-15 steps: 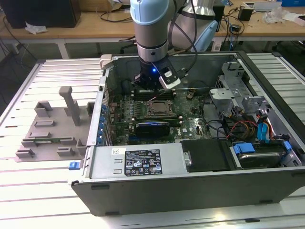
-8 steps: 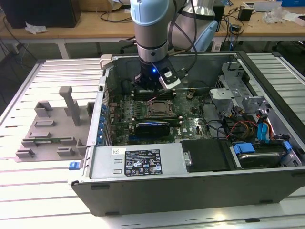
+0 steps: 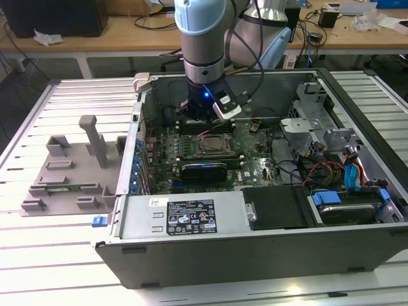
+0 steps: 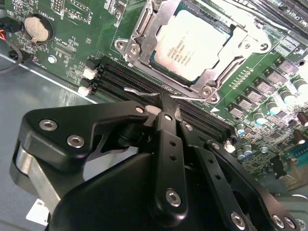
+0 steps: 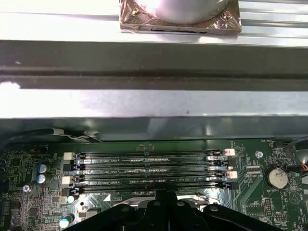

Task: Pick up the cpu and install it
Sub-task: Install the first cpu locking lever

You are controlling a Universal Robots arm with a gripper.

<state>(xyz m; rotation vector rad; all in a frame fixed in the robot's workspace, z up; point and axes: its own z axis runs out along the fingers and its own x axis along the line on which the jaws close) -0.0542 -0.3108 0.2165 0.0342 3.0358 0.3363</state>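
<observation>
CPU seated in its socket — gripper poised just beside it.

In the exterior view the gripper [image 3: 205, 113] is held low inside the computer case [image 3: 357, 255], above the motherboard [image 3: 255, 162]. In the second wrist view the cpu [image 4: 192, 43] lies flat within the socket frame [image 4: 139, 29], so it looks placed; the fingers [image 4: 166, 120] are drawn together on nothing. In the first wrist view memory slots [image 5: 149, 169] are seen — the gripper is over them.

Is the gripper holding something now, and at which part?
Nothing is held. The gripper is shut and empty above the memory slots; the cpu lies in its socket.
</observation>
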